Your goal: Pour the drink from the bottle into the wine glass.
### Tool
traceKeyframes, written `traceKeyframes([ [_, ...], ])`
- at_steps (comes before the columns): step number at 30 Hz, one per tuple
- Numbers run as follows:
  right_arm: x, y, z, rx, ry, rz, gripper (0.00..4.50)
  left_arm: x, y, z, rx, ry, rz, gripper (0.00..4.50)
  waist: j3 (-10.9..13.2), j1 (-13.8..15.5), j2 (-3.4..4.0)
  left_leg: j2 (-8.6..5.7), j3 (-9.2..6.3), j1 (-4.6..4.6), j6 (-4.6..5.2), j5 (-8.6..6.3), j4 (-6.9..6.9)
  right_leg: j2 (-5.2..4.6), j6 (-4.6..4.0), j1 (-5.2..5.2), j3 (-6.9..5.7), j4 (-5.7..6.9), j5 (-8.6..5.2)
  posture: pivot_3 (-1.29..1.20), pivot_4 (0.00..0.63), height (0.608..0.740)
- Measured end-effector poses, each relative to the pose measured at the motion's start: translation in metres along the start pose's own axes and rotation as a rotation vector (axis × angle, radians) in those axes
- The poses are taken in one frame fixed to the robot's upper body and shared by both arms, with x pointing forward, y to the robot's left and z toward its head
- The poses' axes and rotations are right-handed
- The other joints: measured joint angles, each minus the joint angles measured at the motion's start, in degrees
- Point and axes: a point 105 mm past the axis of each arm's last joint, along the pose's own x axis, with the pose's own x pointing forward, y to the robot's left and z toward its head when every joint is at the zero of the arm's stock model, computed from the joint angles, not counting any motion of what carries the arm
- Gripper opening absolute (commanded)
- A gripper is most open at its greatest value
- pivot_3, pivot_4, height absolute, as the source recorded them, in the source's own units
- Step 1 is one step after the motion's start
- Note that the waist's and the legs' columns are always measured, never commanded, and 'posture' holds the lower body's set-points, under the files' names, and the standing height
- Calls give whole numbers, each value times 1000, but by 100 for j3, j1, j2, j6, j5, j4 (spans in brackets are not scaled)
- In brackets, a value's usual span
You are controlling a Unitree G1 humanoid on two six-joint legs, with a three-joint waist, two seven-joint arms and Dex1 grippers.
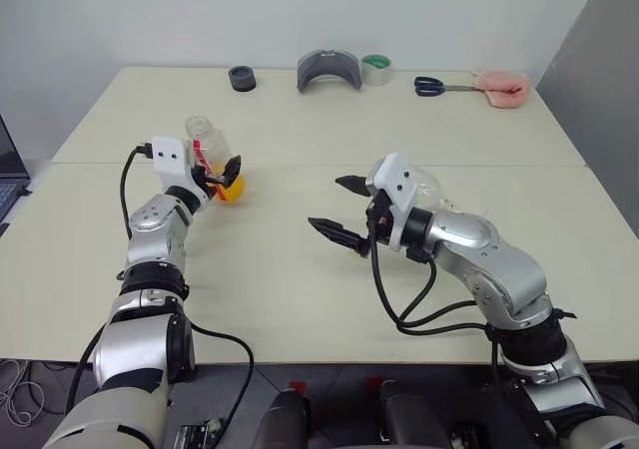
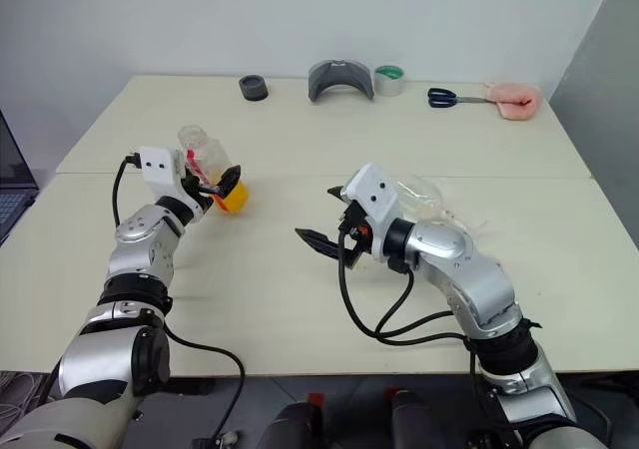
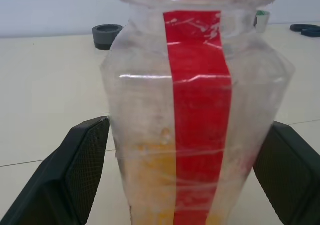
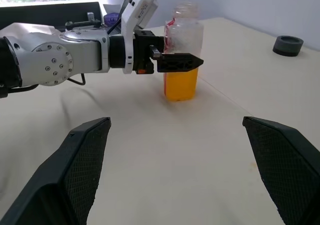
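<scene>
The bottle (image 1: 207, 145) stands upright on the table at the left. It is clear plastic with a red stripe (image 3: 197, 110) and an uncapped mouth. The orange drink (image 4: 181, 85) fills its lower part. My left gripper (image 1: 225, 175) is level at the bottle's lower half, open, with one black finger (image 3: 82, 170) on each side of it. The wine glass (image 2: 417, 195) appears to lie on its side behind my right wrist, which partly hides it. My right gripper (image 1: 327, 203) hovers open at mid-table with nothing in it, pointing left toward the bottle.
Along the table's far edge are a black round piece (image 1: 242, 78), a grey curved object (image 1: 328, 70), a tape roll (image 1: 376, 69), scissors (image 1: 431, 86) and a pink cloth (image 1: 502, 88). A laptop (image 1: 8, 175) shows at the left border.
</scene>
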Motion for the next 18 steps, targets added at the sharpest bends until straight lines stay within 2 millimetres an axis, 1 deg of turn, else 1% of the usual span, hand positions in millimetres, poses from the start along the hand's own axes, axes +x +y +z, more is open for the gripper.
traceKeyframes([
  [3,-2,2,-5,3,15,1,4500,-7,0,-15,-4,22,13,4448,0,1,0,0,-1,0,0,0,0,0,0,0,0,0,0,0,150,740],
  [6,-8,7,-15,13,44,11,4500,-12,-2,-29,-13,47,18,4448,0,2,-1,0,-1,-2,0,0,0,-1,0,0,0,0,0,0,150,740],
  [10,-17,10,-23,5,74,0,4500,-21,-1,-32,17,36,27,4448,-1,-5,-1,4,0,1,0,0,-1,0,0,0,2,1,0,0,150,740],
  [12,-21,11,-27,3,86,-10,4500,-28,-3,-34,53,32,15,4448,-1,-20,-1,5,0,3,0,0,-3,0,0,0,6,1,0,0,150,740],
  [15,-31,11,-31,-5,100,-53,4500,-48,-9,-42,126,40,-21,4448,-1,-29,-1,8,-3,4,0,0,-4,-2,0,-2,14,1,0,0,150,740],
  [18,-43,6,-28,-4,92,-126,4500,-70,-15,-50,168,65,-55,4448,-1,-13,-1,14,-8,4,0,-1,-2,-8,0,0,13,1,0,0,150,740],
])
